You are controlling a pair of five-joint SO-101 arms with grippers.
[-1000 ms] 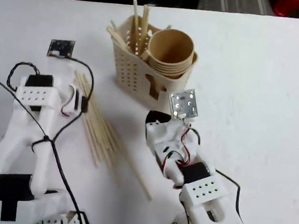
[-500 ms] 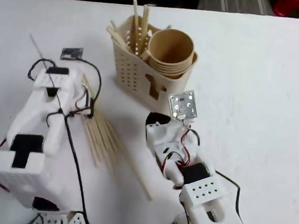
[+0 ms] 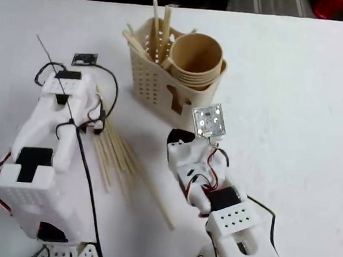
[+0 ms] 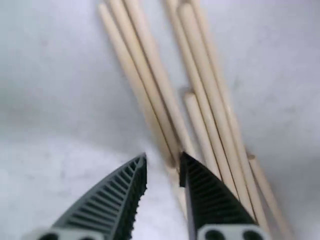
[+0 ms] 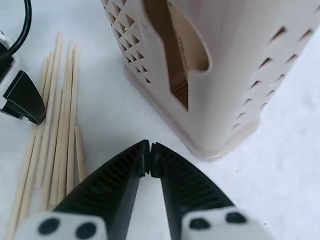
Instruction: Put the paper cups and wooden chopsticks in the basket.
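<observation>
1. A stack of paper cups (image 3: 196, 57) stands nested upright in the right part of the basket (image 3: 153, 89), its top mouth above the rim.
2. Several wooden chopsticks (image 3: 158, 25) stand in the left part of the same basket, leaning and poking out over its top.
3. More loose chopsticks (image 3: 119, 155) lie in a fanned bundle on the white surface (image 3: 297, 86), in front of the basket and to its left, between the two arms. One long stick strays off towards the right arm.
4. The left pincer (image 4: 162, 161) points down at the far part of this bundle. Its jaws are narrowly apart, and they grip nothing. One finger (image 4: 207, 200) lies over the sticks (image 4: 200, 100) and the other is over bare surface beside them.
5. The right pincer (image 5: 150, 150) hangs low in front of the basket's perforated wall (image 5: 240, 75), near its bottom corner. Its tips are pressed together with nothing between them. The loose sticks (image 5: 60, 115) lie to one side of it.
6. From above, the left arm (image 3: 47, 128) lies alongside the bundle, and the right arm (image 3: 214, 193) reaches towards the basket's front.
</observation>
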